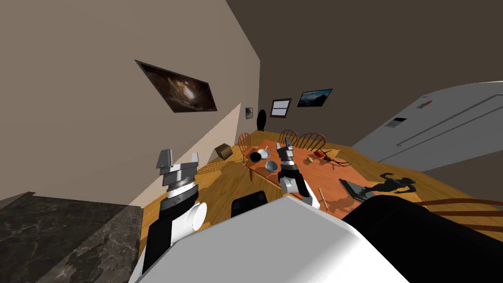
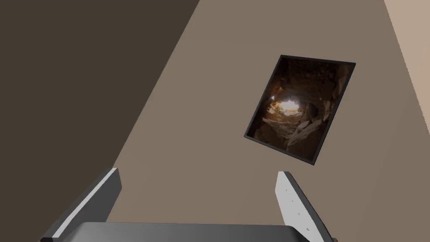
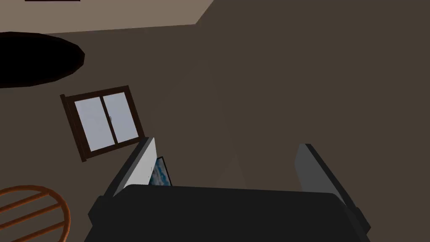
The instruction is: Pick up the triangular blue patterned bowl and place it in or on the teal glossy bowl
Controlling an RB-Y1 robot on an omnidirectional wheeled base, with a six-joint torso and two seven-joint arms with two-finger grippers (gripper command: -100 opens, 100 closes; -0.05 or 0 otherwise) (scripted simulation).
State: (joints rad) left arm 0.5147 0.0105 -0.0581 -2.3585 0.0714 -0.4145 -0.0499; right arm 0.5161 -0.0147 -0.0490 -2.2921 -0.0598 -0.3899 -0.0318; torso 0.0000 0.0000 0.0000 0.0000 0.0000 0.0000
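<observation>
Since the right hand [image 1: 284, 145] hovers wide open and empty above the surface [image 1: 324, 179], lowering it blind could knock the bluish bowl [image 1: 271, 166], just left of it, into the dark bowl [image 1: 255, 157]. Head view gives that layout; wrist views show finger gaps, the left hand [image 2: 198, 171] likewise open, empty.

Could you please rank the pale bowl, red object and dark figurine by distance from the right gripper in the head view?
1. Pale bowl, just left of the right gripper.
2. Red object, on its right.
3. Dark figurine, far to the right.
</observation>
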